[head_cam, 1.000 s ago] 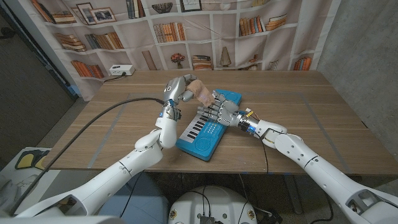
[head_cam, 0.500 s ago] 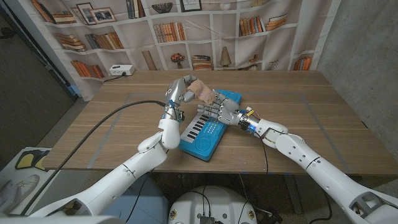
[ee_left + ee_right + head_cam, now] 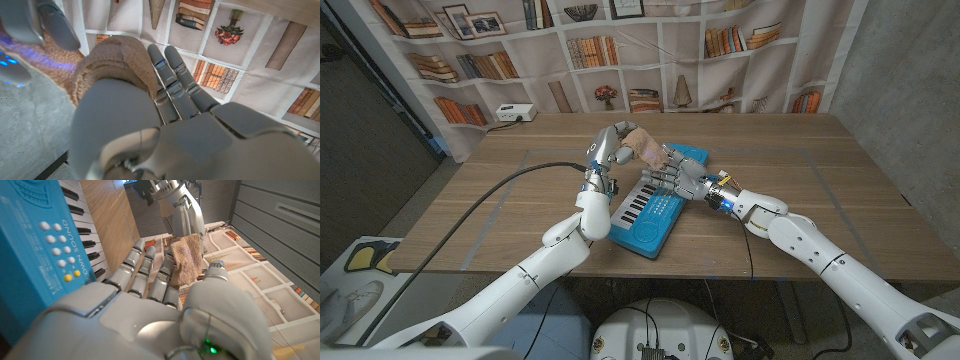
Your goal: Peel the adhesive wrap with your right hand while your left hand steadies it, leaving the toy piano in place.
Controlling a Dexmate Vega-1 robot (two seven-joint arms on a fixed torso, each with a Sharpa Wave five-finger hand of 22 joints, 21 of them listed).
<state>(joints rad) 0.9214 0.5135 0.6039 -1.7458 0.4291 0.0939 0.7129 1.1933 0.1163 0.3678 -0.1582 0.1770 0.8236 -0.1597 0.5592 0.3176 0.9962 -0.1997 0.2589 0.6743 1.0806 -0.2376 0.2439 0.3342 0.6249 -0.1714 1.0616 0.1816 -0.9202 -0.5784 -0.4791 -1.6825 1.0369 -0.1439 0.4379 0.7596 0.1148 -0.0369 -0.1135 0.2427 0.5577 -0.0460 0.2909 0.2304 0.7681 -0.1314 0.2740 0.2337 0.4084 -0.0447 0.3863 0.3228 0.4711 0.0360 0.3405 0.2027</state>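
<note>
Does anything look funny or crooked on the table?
The blue toy piano lies slanted across the table, not square to its edge. Nothing looks spilled or broken. The left hand holds the tan wrap up above it.

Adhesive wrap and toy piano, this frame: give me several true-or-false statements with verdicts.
1. The left hand holds the tan adhesive wrap raised above the table. True.
2. The toy piano is red. False: it is blue, with black and white keys.
3. The right hand reaches toward the wrap over the piano. True.
4. The piano hangs in the air from the right hand. False: it lies on the wooden table.
5. A white power strip sits at the table's far left corner. True.
</note>
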